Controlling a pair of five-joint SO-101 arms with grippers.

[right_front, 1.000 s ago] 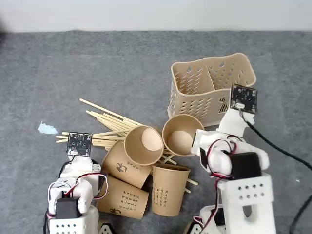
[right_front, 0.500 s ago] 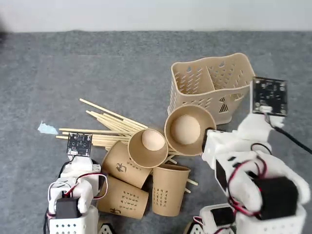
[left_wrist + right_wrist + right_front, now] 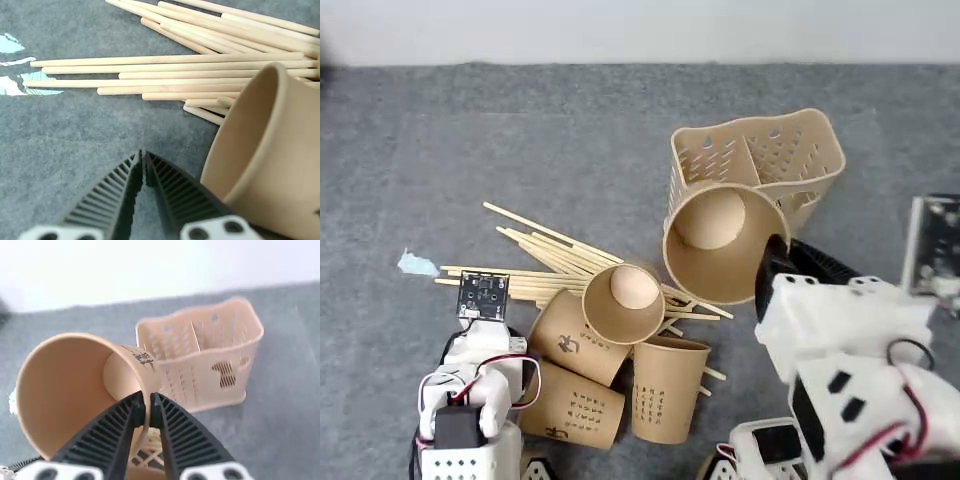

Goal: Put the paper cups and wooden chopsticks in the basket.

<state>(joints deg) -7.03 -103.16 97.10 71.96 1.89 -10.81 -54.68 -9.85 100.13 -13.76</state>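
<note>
High view: the right tool point(image 3: 772, 272) has raised its paper cup point(image 3: 720, 245) off the bench point(image 3: 520, 130), and the cup now hangs tilted in front of the basket point(image 3: 760, 150). There are five cups in all. The four other cups point(image 3: 570, 405) rest among the wooden chopsticks point(image 3: 545, 250), which overlap too much to count. There is one basket.

Left wrist view: the left tool point(image 3: 143, 159) is pinched together and empty, low over the bench near one of the lying cups point(image 3: 265, 160) and the wooden chopsticks point(image 3: 175, 75).

Right wrist view: the right tool point(image 3: 146, 402) is clamped on the rim of the paper cup point(image 3: 70, 390), with the basket point(image 3: 200, 355) behind it.
</note>
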